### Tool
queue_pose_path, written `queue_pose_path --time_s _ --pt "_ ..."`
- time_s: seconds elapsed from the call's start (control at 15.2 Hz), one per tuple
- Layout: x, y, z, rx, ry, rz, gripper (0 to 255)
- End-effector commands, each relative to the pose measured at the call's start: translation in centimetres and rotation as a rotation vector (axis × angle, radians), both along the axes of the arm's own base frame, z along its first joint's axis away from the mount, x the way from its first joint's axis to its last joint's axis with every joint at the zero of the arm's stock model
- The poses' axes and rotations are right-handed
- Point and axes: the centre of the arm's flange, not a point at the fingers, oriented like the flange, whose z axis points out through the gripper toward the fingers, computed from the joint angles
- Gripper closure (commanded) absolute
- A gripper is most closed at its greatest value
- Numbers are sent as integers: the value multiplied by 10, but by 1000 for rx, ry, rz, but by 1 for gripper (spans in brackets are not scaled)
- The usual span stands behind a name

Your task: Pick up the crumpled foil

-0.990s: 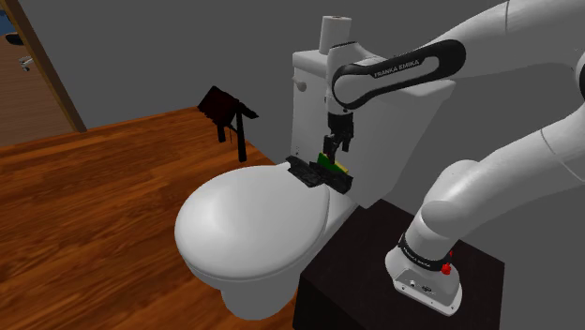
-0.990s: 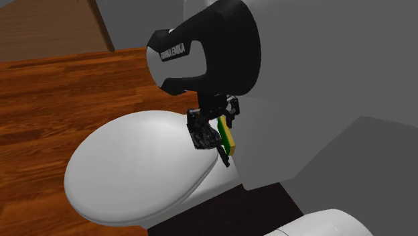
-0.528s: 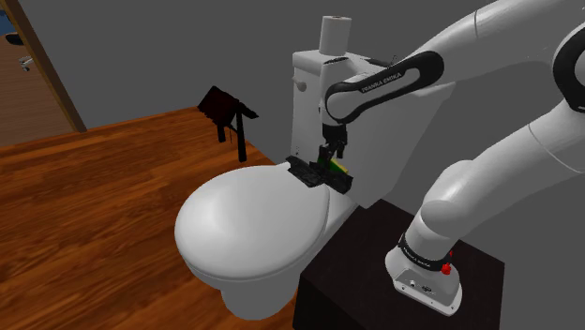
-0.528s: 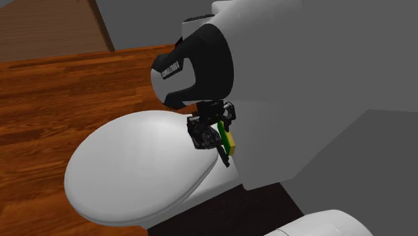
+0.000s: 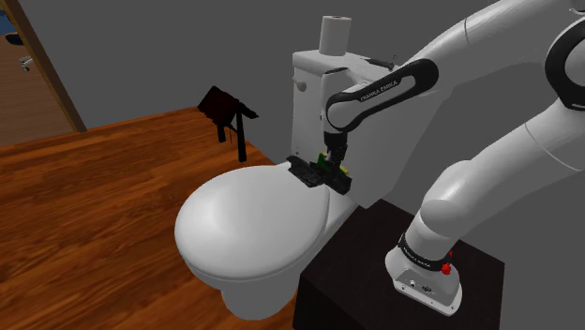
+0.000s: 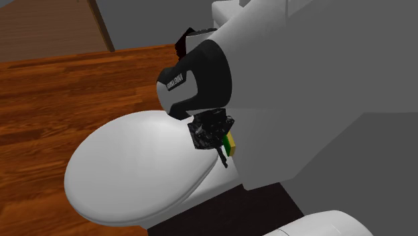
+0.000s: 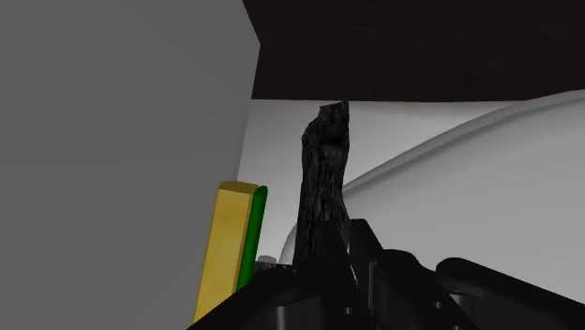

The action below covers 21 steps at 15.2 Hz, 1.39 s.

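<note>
The crumpled foil [image 5: 303, 172] is a black, ragged lump lying at the back of the white toilet lid [image 5: 246, 223], against the tank. In the wrist view the foil [image 7: 323, 183] rises as a dark jagged strip close in front of the hand. A yellow and green sponge [image 5: 331, 166] stands on edge right beside it, also seen as the sponge [image 7: 228, 251] next to the tank wall. My gripper [image 5: 329, 160] hangs low over the foil's end by the sponge, and its fingers [image 7: 497, 286] are closed together. In the second exterior view the gripper [image 6: 213, 127] sits just above the foil [image 6: 203, 137].
The toilet tank [image 5: 309, 89] rises just behind the gripper, with a toilet roll [image 5: 334, 34] on top. A dark object [image 5: 226, 106] stands on the wooden floor [image 5: 103, 187] beyond the bowl. My dark stand [image 5: 375, 281] is beside the toilet.
The arm's wrist has dropped steadily, bringing the gripper down towards the foil and sponge at the back of the lid. Foil and sponge have not moved.
</note>
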Motion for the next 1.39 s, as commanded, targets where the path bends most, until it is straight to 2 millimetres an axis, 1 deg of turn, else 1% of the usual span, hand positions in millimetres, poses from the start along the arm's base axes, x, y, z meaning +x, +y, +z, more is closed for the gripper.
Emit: queue_pose_path --time_s 0.0,0.2,0.26,1.25,1.32 --pt "-2 -7 -1 6 2 -21 255" --pt "-1 -5 -1 5 2 -21 255" --pt "1 -7 2 5 2 -21 255" --pt "1 -7 82 5 2 -21 255" --pt "1 -7 82 5 2 -21 255"
